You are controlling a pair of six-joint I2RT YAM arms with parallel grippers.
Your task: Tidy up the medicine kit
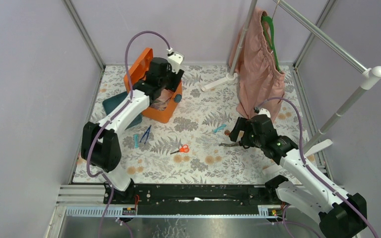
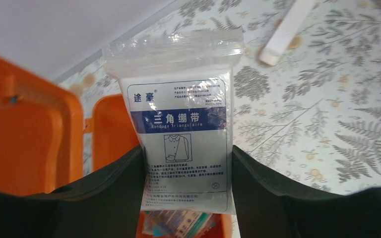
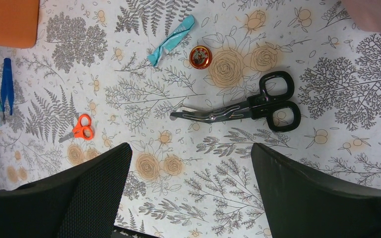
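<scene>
I see plain pale lilac walls (image 1: 30, 74) on three sides, joined by silver metal corner posts (image 1: 83, 32). The table (image 1: 203, 163) wears a white cloth printed with grey ferns and orange flowers. A white tubular garment rack (image 1: 343, 109) stands far right. The light is even.

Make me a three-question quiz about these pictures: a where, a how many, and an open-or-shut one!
1. Where is the bandage packet? A. left claw B. right claw C. table
2. How many scissors lie on the table? A. one B. two C. four
3. The right claw is: A. open B. gripping scissors C. gripping a packet
Answers: A, that claw pinches it; B, black scissors and orange scissors; A, it gapes with nothing inside.
</scene>
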